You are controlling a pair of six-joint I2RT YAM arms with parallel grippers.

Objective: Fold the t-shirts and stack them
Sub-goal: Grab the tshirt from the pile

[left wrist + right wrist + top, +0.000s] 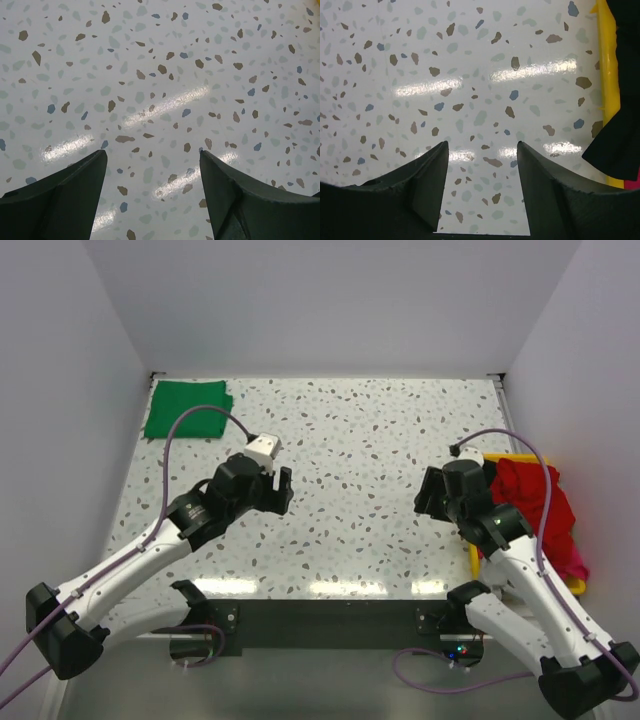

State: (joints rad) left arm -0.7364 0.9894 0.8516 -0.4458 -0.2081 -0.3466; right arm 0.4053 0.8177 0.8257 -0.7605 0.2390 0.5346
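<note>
A folded deep green t-shirt [187, 410] lies flat at the table's far left corner. A crumpled bright red t-shirt [532, 502] is heaped in the yellow tray [474, 558] at the right edge. My left gripper [285, 490] hovers over the bare table left of centre, open and empty; its fingers [65, 192] frame only speckled tabletop. My right gripper [428, 495] is open and empty just left of the tray; in its wrist view the fingers [427, 180] frame bare table.
The yellow tray's rim [609, 70] shows at the right of the right wrist view, with a dark garment [620, 135] hanging over it. A magenta garment [578, 562] lies under the red shirt. White walls enclose the table on three sides.
</note>
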